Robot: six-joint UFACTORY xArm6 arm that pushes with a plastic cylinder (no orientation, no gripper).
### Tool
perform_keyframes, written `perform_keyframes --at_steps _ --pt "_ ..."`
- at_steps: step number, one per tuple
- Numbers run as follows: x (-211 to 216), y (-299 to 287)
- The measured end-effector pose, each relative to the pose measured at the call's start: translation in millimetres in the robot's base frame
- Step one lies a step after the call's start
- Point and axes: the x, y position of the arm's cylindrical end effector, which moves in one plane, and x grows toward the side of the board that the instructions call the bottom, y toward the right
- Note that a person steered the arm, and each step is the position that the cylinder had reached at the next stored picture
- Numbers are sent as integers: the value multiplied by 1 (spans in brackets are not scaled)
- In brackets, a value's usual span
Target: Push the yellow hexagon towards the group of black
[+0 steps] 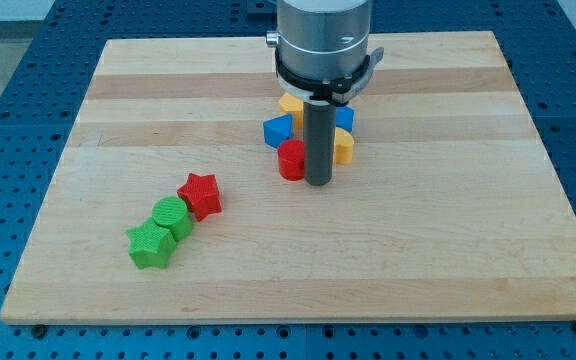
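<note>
My tip [318,183] rests on the wooden board [428,240] at the lower edge of a tight cluster of blocks. A red cylinder [291,160] touches the rod's left side. A yellow block [343,147] sits just right of the rod, partly hidden, so I cannot tell its shape. A second yellow block [290,103], possibly the hexagon, lies behind the cluster under the arm's head. A blue block [279,130] is at the cluster's left and another blue block [345,117] at its right. No black block shows.
A red star [200,195], a green round block [172,217] and a green star [150,245] lie in a diagonal row at the lower left. The arm's head [323,45] hides part of the cluster.
</note>
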Motion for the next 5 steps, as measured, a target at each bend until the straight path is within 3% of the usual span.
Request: perform_keyframes --at_steps 3,5 --pt "0 64" --pt "-18 76"
